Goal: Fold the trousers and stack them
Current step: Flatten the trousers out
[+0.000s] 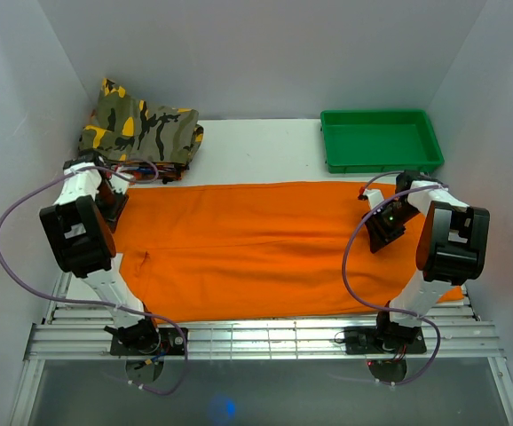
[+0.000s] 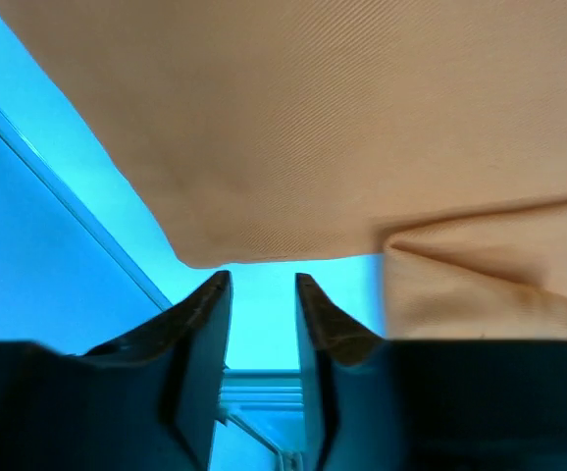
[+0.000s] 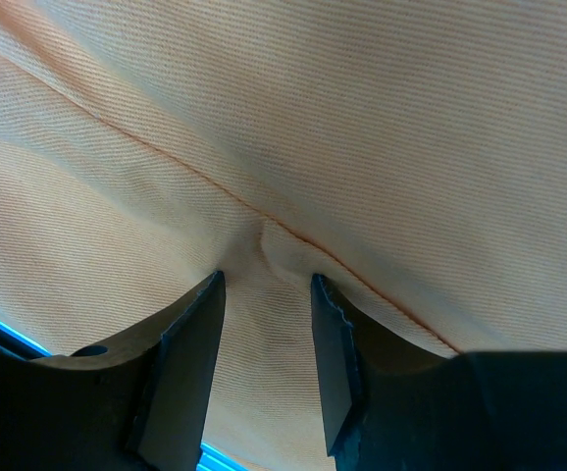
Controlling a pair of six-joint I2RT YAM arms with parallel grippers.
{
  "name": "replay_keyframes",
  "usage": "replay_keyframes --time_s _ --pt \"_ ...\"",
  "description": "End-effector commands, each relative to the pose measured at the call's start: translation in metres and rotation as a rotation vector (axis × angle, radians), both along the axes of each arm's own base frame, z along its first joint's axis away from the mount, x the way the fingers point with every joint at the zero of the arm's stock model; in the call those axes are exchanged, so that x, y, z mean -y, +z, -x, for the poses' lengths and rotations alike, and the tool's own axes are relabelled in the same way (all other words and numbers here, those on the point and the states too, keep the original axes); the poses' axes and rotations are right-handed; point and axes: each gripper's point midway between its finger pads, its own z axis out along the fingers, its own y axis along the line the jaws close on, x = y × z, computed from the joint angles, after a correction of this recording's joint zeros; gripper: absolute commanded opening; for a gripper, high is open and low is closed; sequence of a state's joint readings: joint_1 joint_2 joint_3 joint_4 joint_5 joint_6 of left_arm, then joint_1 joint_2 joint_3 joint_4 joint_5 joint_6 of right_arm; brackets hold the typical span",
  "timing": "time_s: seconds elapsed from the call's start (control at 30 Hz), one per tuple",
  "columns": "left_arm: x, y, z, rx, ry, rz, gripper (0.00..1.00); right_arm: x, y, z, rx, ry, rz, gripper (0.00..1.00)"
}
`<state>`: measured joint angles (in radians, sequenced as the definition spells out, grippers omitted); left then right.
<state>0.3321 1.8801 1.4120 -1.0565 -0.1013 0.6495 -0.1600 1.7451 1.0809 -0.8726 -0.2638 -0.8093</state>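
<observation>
The orange trousers (image 1: 265, 248) lie spread flat across the table, reaching from left to right. My left gripper (image 1: 108, 202) is at their left end. In the left wrist view it (image 2: 262, 280) is open and empty, its tips just short of the fabric edge (image 2: 264, 245), with a folded flap (image 2: 480, 285) to the right. My right gripper (image 1: 381, 232) is low over the right part of the trousers. In the right wrist view it (image 3: 264, 280) is open, with its tips pressed on the fabric (image 3: 264, 324) and a small pucker by a seam (image 3: 293, 245) between them.
A folded camouflage garment (image 1: 141, 129) lies at the back left, close to my left arm. A green tray (image 1: 381, 140) stands at the back right. White walls enclose the table on three sides. A metal rail (image 1: 265, 337) runs along the near edge.
</observation>
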Motion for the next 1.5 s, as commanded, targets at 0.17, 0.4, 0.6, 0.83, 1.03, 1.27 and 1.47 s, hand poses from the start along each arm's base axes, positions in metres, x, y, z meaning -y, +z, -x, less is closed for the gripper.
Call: replay_keyframes --time_s 0.17,0.4,0.6,0.83,1.03,1.27,1.47 --pt "0.079 0.060 -0.009 0.124 -0.104 0.225 0.54 0.017 -0.013 -0.003 0.000 -0.007 0.087 0.47" --pt "0.103 0.025 0.019 0.016 -0.038 0.200 0.64 0.017 -0.010 -0.006 0.007 -0.009 0.087 0.47" --pt "0.116 0.008 0.048 -0.068 -0.057 0.158 0.64 0.018 -0.013 -0.008 0.001 -0.011 0.090 0.47" --pt "0.105 -0.008 0.066 -0.139 -0.036 0.075 0.56 0.020 -0.018 -0.008 -0.003 -0.017 0.098 0.47" --pt "0.090 -0.005 0.056 -0.113 -0.057 -0.001 0.29 0.020 -0.020 -0.007 0.002 -0.014 0.100 0.47" --pt "0.079 0.003 0.040 -0.058 -0.099 -0.037 0.00 0.020 -0.021 -0.006 0.006 -0.015 0.099 0.46" --pt "0.027 0.019 0.016 -0.032 -0.151 -0.103 0.00 0.025 -0.025 -0.004 0.000 -0.023 0.117 0.45"
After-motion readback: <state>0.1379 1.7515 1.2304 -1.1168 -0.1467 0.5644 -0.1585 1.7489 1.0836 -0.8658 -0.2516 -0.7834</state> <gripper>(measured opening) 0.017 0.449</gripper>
